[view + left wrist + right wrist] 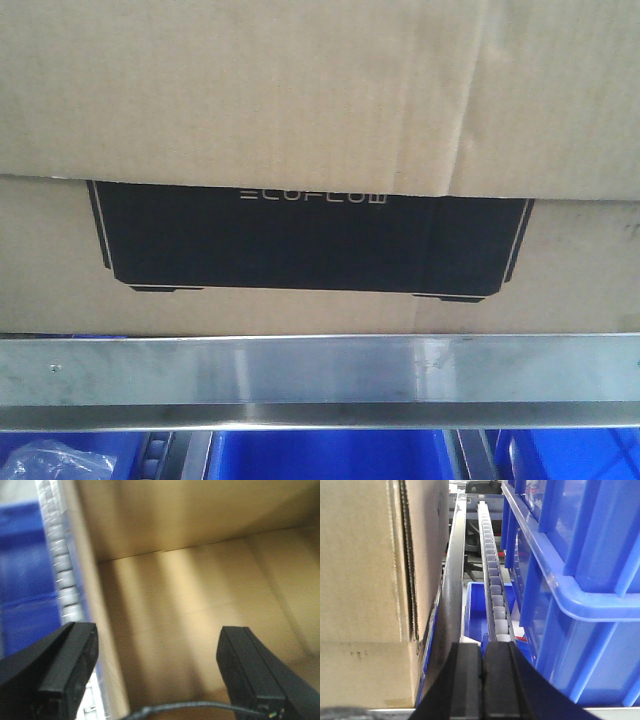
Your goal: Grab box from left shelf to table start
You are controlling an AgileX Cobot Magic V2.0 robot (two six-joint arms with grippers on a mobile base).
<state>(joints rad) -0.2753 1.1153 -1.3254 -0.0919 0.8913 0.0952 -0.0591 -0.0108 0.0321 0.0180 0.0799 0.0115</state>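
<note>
The box [300,110], brown cardboard with a black ECOFLOW panel, fills the front view and sits on the left shelf, just behind its shiny front rail [320,375]. In the left wrist view my left gripper [157,672] is open. Blurred cardboard of the box [200,605] lies between its fingers, and the box's left edge runs down close to the left finger [67,670]. In the right wrist view my right gripper [482,677] is shut on nothing. It sits beside the box's corner [375,580], which is on its left.
Blue plastic bins [320,455] stand under the rail, one holding a clear bag [55,465]. A large blue bin [575,590] is close on the right gripper's right. A roller track [492,580] and a grey upright [452,590] run ahead of it. Another roller track [60,565] lies left of the box.
</note>
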